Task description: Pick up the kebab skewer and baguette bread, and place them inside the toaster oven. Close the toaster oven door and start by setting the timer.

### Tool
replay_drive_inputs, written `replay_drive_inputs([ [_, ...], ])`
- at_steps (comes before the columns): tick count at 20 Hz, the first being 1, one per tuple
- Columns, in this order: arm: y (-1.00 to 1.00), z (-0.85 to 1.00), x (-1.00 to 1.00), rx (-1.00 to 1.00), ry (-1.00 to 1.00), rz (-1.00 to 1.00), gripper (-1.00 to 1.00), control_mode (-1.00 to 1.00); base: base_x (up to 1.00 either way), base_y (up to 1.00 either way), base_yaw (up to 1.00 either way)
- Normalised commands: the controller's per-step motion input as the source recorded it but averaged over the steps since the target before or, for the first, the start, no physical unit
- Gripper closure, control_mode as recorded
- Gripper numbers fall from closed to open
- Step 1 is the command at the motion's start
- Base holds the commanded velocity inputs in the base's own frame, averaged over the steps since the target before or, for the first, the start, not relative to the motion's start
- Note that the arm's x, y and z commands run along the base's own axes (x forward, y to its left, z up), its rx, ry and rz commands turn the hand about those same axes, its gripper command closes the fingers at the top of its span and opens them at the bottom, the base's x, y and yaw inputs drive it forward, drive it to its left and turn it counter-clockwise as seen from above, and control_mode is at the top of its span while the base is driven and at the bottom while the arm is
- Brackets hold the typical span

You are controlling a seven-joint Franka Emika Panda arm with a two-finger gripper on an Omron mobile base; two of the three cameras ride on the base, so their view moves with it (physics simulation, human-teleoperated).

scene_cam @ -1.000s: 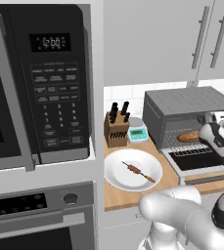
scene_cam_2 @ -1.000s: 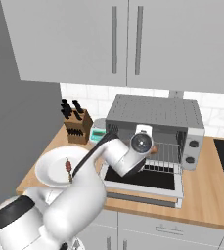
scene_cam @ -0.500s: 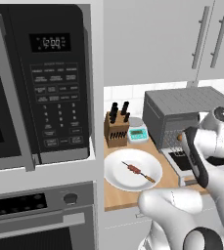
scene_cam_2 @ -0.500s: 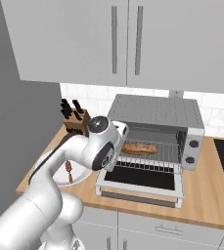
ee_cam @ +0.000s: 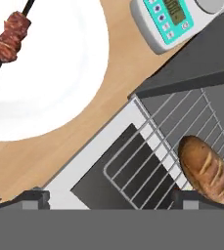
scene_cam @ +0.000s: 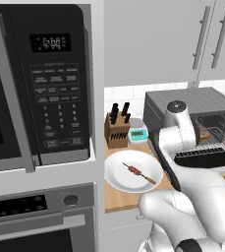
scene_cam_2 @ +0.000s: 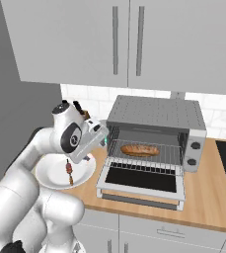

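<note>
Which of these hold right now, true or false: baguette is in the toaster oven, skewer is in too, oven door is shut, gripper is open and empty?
1. The baguette bread lies on the rack inside the toaster oven. True.
2. The kebab skewer is in the oven too. False: it lies on the white plate.
3. The toaster oven door is shut. False: it hangs open, dropped down.
4. The gripper is open and holds nothing. True.
</note>
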Motion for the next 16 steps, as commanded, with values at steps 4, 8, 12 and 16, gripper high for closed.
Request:
replay_drive_inputs([
  [4, 0.46, 0.0, 0.3, 0.11, 0.19, -0.3, -1.0, -1.0, 0.0, 0.0, 0.0],
  [8, 0.39, 0.0, 0.12, 0.18, 0.28, -0.25, -1.0, -1.0, 0.0, 0.0, 0.0],
  [12, 0.38, 0.0, 0.0, 0.2, 0.3, -0.23, -1.0, -1.0, 0.0, 0.0, 0.0],
  [16, 0.44, -0.27, 0.0, 0.15, 0.2, -0.2, -1.0, -1.0, 0.0, 0.0, 0.0],
])
